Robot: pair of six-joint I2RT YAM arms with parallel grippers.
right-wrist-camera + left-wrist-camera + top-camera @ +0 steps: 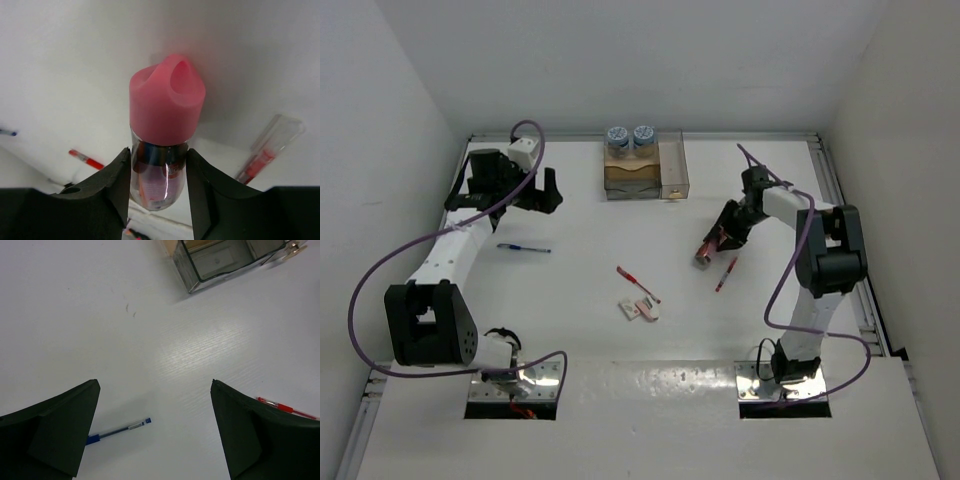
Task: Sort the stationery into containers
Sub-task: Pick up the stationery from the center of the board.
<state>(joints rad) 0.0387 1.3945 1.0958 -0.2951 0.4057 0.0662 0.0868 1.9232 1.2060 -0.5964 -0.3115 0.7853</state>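
Observation:
My right gripper (710, 250) (159, 152) is shut on the pink chunky piece (704, 258) (167, 105), a clear bottle with a pink cap, low over the table right of centre. One red pen (725, 273) (264, 152) lies just beside it. Another red pen (638, 284) (86, 159) and small white-pink erasers (638, 308) lie mid-table. My left gripper (545, 190) (154, 385) hangs open and holds nothing, above the blue pen (524, 248) (117, 430). The clear organiser (642, 172) (190, 270) stands at the back with two blue-grey rolls (630, 135) at its far side.
White walls close in on the left, right and back. A raised rail (840, 190) runs along the table's right edge. The arm bases (515, 378) sit at the near edge.

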